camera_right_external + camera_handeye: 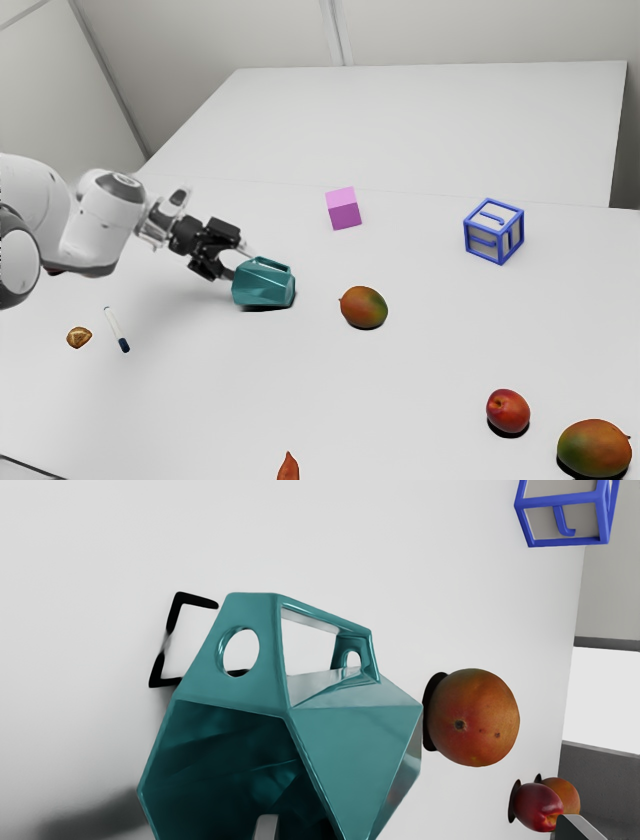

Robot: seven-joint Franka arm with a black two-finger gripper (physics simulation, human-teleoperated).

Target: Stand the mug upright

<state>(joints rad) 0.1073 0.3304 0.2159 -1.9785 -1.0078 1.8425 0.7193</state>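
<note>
— One mug (pixel 263 287), on its side on the table (pixel 440 350), mouth facing the gripper (pixel 243 264). Gripped?

— Nah, fingers (pixel 266 828) are spread wide, no pinch. So getting it upright is what's left, imo.

A white desk (pixel 430 130) stretches to the upper right of the exterior view, a faint seam crossing it. Pale grey walls (pixel 480 30) rise behind, with a vertical strip (pixel 337 30) at top centre. The light is soft. At the wrist view's right edge, a bright white panel (pixel 602 695) sits above a dark grey surface (pixel 607 775).
</note>
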